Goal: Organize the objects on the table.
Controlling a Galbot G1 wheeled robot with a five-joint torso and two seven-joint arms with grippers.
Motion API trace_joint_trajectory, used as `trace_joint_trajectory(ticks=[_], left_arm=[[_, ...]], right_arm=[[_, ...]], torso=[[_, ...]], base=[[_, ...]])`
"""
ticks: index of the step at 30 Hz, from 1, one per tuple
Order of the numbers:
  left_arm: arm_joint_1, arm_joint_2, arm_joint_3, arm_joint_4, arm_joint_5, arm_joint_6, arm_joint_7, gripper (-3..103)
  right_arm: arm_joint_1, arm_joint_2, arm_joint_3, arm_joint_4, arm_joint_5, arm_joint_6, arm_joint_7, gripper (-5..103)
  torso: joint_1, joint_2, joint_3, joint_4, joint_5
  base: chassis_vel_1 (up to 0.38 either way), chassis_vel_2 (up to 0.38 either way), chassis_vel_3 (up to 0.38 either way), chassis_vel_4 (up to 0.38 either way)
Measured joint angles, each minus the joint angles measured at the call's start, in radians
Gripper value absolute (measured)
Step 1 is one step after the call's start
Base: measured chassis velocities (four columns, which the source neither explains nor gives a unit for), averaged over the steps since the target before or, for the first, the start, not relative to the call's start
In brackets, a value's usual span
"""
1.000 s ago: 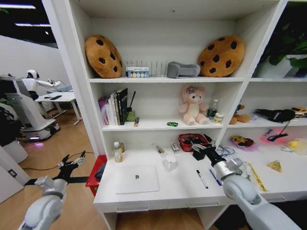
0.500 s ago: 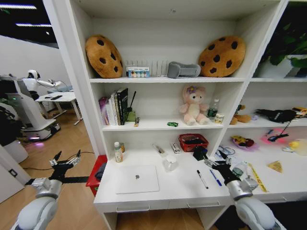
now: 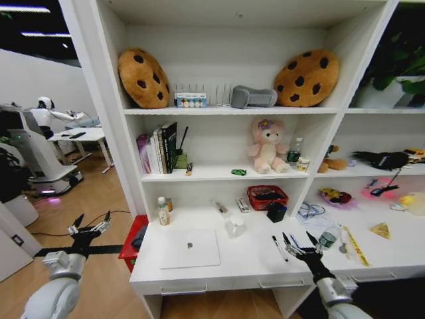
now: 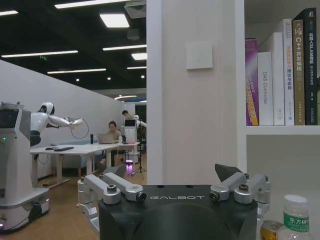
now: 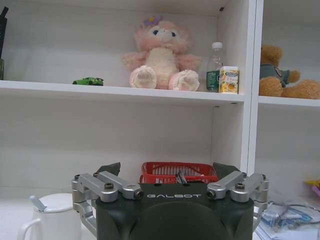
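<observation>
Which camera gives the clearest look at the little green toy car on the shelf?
The right wrist view: the green toy car sits side-on on the shelf, near the pink plush toy. In the head view the car is a small green speck on that middle shelf. The left wrist view faces the books.

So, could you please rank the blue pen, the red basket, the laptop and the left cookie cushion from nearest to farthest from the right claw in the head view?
From the right claw, open at the desk's front right:
1. Blue pen, on the desk right at its fingertips.
2. Red basket, behind it near the back wall.
3. Laptop, closed, across the desk to the left.
4. Left cookie cushion, on the top shelf.
</observation>
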Motion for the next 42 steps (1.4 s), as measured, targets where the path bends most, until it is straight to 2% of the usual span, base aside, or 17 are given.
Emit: trace_joint_trajectory(ticks=[27, 42], left_arm=[[0.016, -0.009, -0.002, -0.004, -0.04, 0.005, 0.003, 100], [0.006, -0.007, 0.005, 0.01, -0.042, 0.008, 0.004, 100]], right_arm=[[-0.021, 0.004, 0.007, 0.034, 0.001, 0.021, -0.017, 100], [0.013, 0.007, -0.009, 0.016, 0.002, 0.019, -0.014, 100]], torso=[[0.0, 0.0, 0.0, 0.0, -0.0002], [0.0, 0.0, 0.0, 0.0, -0.0001]], base=[[-0.007, -0.006, 0.005, 0.008], [-0.136, -0.149, 0.147, 0.142]])
